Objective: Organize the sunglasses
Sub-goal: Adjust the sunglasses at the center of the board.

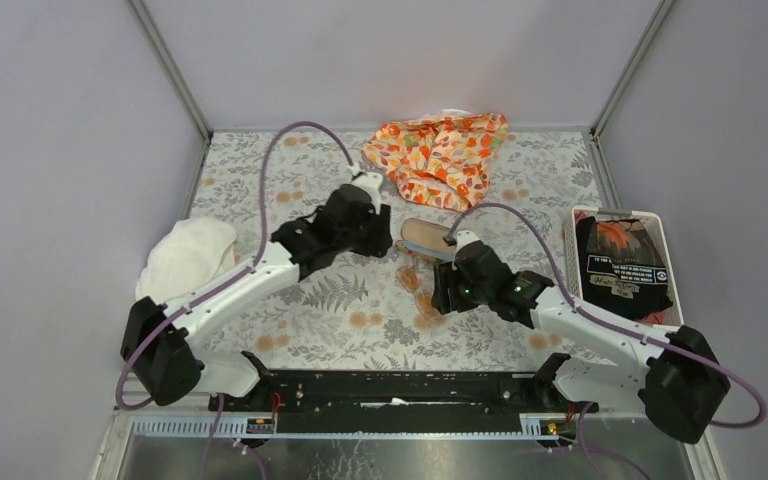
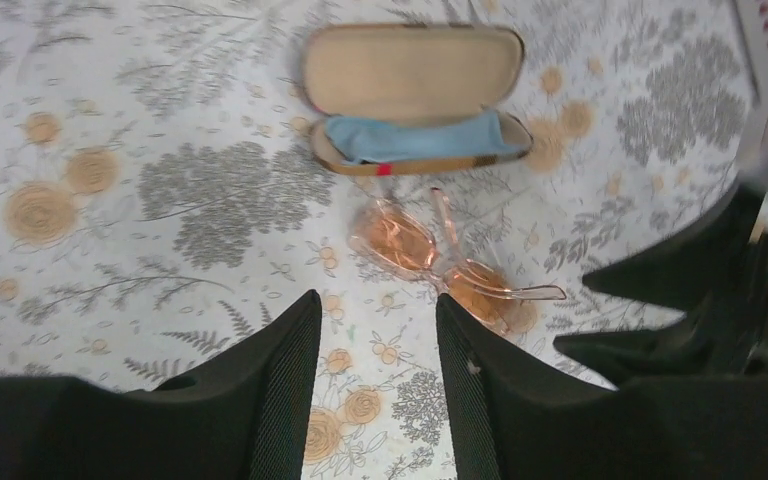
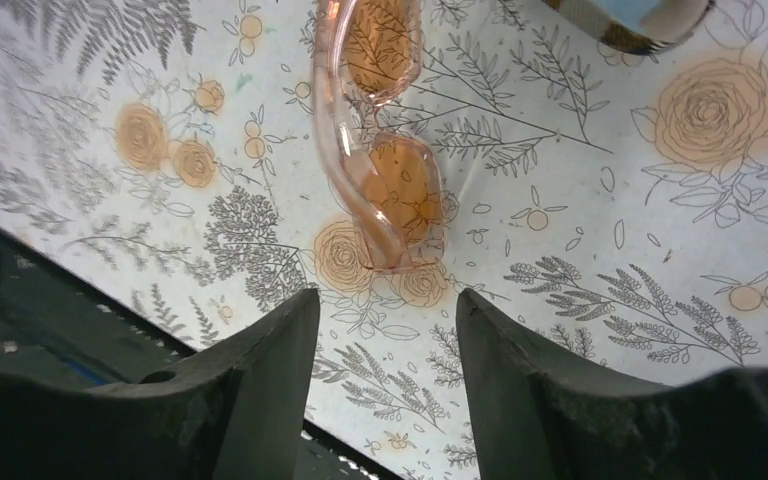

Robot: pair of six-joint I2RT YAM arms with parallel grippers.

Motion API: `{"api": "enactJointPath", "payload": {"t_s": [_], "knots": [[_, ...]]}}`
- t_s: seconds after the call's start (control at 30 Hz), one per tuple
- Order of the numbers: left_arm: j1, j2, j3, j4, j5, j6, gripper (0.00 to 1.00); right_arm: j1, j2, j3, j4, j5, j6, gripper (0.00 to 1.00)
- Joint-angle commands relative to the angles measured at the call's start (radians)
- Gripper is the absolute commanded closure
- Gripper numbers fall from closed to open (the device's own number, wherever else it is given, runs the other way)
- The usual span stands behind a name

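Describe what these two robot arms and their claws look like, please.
The left arm and right arm have white tube-like links joined by chunky black joints, and a purple cable loops along each. Small green lights glow near the right wrist. The left gripper and right gripper each have two black, wedge-shaped fingers with a fine texture.

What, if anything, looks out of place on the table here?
The sunglasses lie loose on the table beside the open case, their arms pointing different ways rather than folded neatly. The case holds only the blue cloth. Nothing looks spilled or broken.
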Motion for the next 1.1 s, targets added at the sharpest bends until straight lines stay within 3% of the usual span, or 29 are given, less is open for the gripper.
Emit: {"api": "enactJointPath", "payload": {"t_s": [0.0,0.17,0.57,0.87,1.07], "knots": [[0.114,-0.071,-0.015,-0.071,0.14,-0.102,0.48,0.155,0.07,0.082,-0.033,0.327,-0.036,0.4],[0.183,-0.105,-0.02,-0.099,0.103,-0.171,0.48,0.267,0.136,0.132,-0.056,0.508,0.038,0.39],[0.237,-0.142,-0.064,-0.092,0.06,-0.215,0.47,0.463,0.325,0.278,-0.198,0.724,0.304,0.43],[0.252,-0.157,-0.085,-0.081,0.072,-0.214,0.46,0.514,0.527,0.392,-0.302,0.834,0.379,0.46],[0.255,-0.167,-0.101,-0.073,0.077,-0.215,0.46,0.523,0.511,0.391,-0.35,0.852,0.426,0.47]]}}
